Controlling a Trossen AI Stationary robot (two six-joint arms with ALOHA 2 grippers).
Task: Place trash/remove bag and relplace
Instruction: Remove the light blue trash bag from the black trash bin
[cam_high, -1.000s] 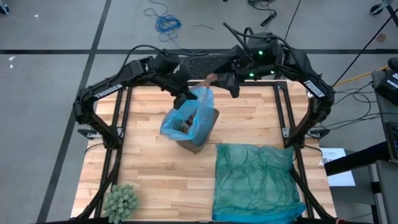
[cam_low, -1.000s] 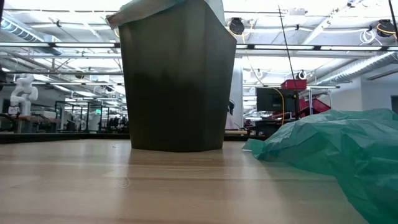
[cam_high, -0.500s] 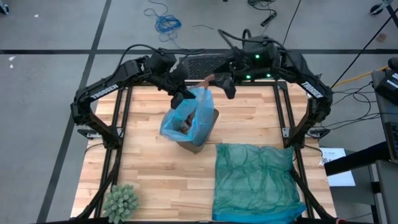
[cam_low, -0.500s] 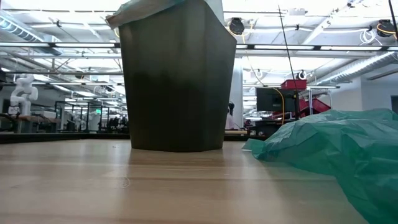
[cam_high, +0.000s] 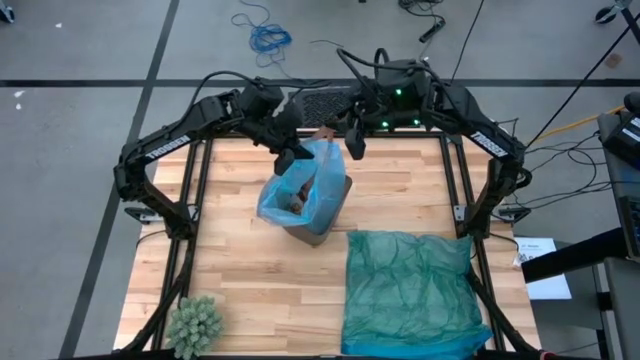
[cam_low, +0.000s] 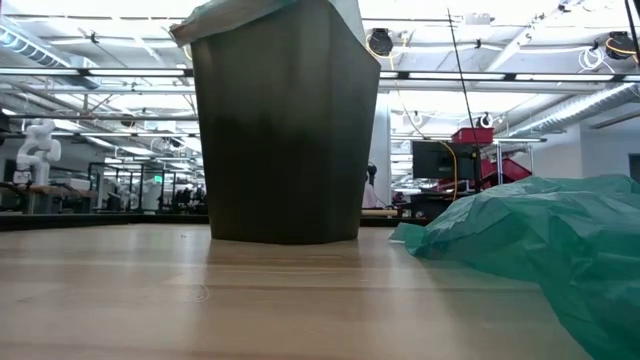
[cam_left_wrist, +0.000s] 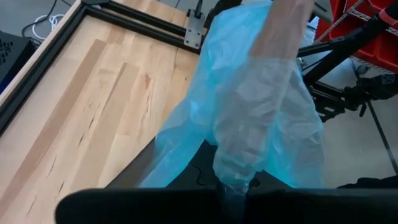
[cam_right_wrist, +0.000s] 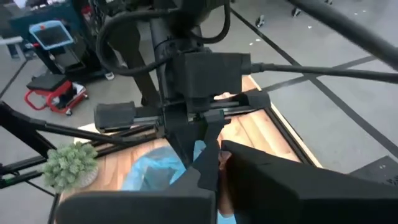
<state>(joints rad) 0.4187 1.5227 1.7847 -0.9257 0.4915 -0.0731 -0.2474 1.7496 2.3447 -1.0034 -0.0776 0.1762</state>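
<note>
Right tool shifted leftward, grip unclear | left tool clamps bag (teal bag nearby)

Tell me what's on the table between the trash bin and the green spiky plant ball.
Nothing: in the high view, only bare wooden table runs from the trash bin, lined with the blue bag, to the green spiky ball at the near left corner.

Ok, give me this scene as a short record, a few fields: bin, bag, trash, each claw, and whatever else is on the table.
bin: dark wastebasket, upright, mid-table
bag: light blue liner in the bin, its top pulled up
trash: brown lumps inside the liner
left claw: shut on the bag's far rim
right claw: above the far side of the bin, grip unclear
also on table: teal-green bag, green spiky ball
</note>
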